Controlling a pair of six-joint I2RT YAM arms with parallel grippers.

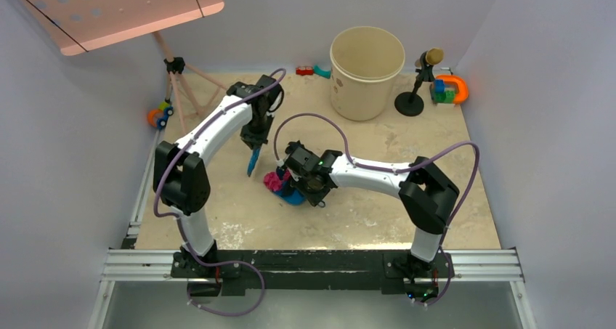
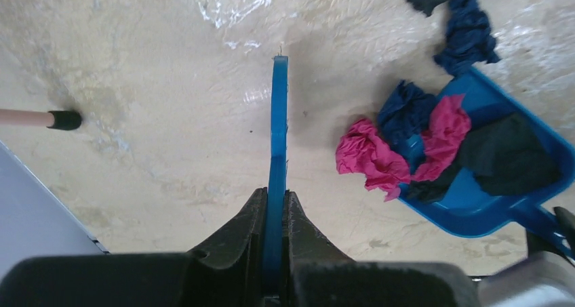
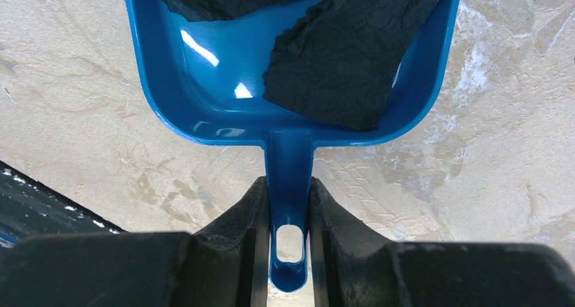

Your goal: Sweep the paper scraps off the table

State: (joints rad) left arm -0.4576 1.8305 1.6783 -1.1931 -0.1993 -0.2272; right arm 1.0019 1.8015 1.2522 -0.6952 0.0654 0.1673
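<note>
My left gripper [image 2: 276, 202] is shut on the blue brush [image 2: 278, 124], which hangs just left of the scraps; it shows in the top view [image 1: 252, 160]. My right gripper [image 3: 288, 198] is shut on the handle of the blue dustpan [image 3: 203, 104], which lies on the beige table [image 1: 378, 213]. Black scraps [image 3: 339, 63] lie inside the pan. In the left wrist view magenta scraps [image 2: 369, 158] and dark blue scraps [image 2: 407, 107] sit at the pan's mouth [image 2: 474, 205], and more dark blue and black scraps [image 2: 464, 32] lie on the table beyond it. The pile shows in the top view [image 1: 276, 180].
A large beige bucket [image 1: 367, 71] stands at the back. A black stand [image 1: 414, 96] and colourful toys [image 1: 449, 89] are at the back right, more toys [image 1: 314, 70] just left of the bucket. A tripod [image 1: 178, 75] with a pink board and a toy [image 1: 160, 115] stand at the back left.
</note>
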